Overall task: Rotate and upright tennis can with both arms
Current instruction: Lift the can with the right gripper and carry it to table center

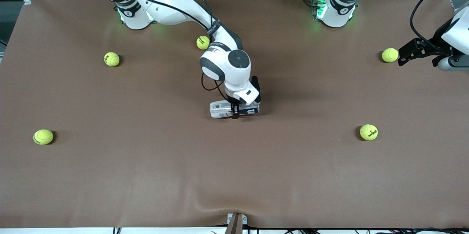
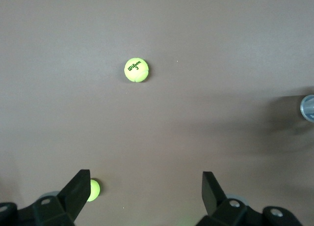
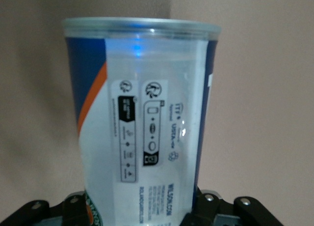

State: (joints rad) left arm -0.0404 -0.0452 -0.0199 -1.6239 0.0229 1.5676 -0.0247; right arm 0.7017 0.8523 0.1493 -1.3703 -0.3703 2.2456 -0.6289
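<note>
The right gripper (image 1: 235, 111) fingers squeeze the lying clear-plastic tennis can (image 1: 234, 109) and should turn it slowly, while the left gripper (image 1: 403, 55), fingers spread apart, waits.

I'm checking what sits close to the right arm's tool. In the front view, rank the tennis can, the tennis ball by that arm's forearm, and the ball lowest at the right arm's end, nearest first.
1. Tennis can: lying on the table, gripped in the right tool.
2. Tennis ball by the forearm: toward the bases, farther from the camera.
3. Lowest ball: at the right arm's end of the table, farthest.
</note>
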